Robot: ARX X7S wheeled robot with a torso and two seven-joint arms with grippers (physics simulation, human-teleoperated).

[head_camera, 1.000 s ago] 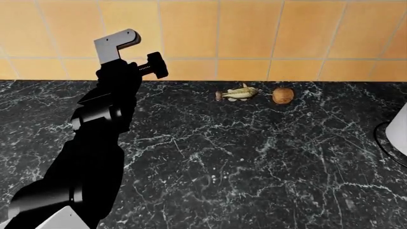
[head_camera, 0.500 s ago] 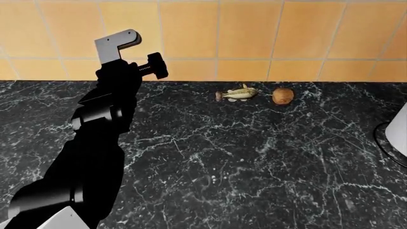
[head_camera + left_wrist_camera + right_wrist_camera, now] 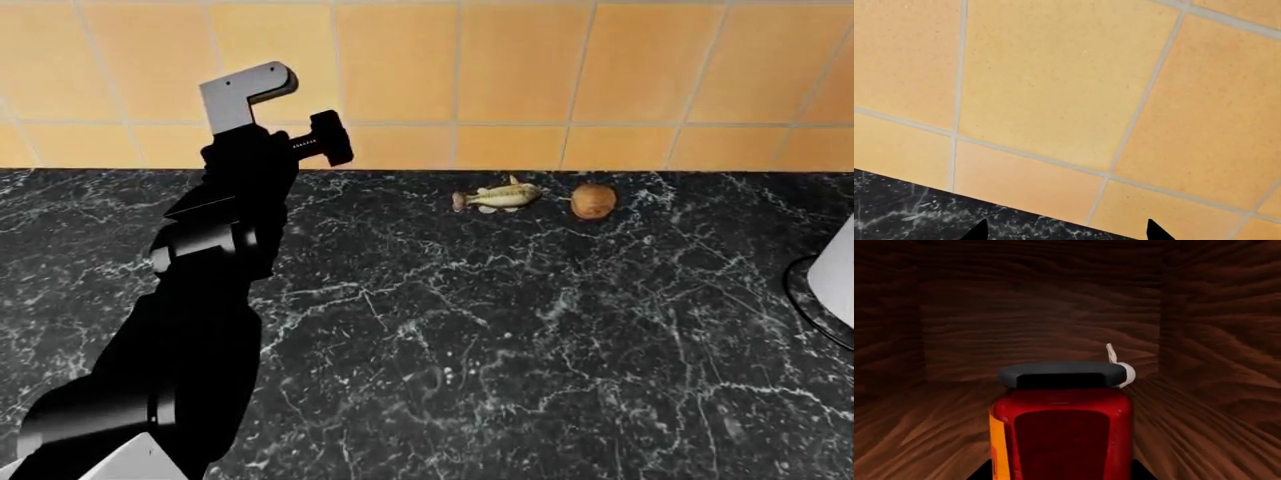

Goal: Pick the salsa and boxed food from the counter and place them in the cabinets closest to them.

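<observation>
Salsa jar (image 3: 1061,422) is seen upright inside a dark wooden cabinet (image 3: 1041,315), close in front of the right end effector; whether it is gripped cannot be told. A small white object (image 3: 1119,367) sits just behind the jar. Left end effector (image 3: 1064,231) is held spread open near the orange tiled wall (image 3: 1054,90), above the bench (image 3: 534,330). Boxed food is not seen.

Bright even light on tiles, dim cabinet interior, sharp renders
</observation>
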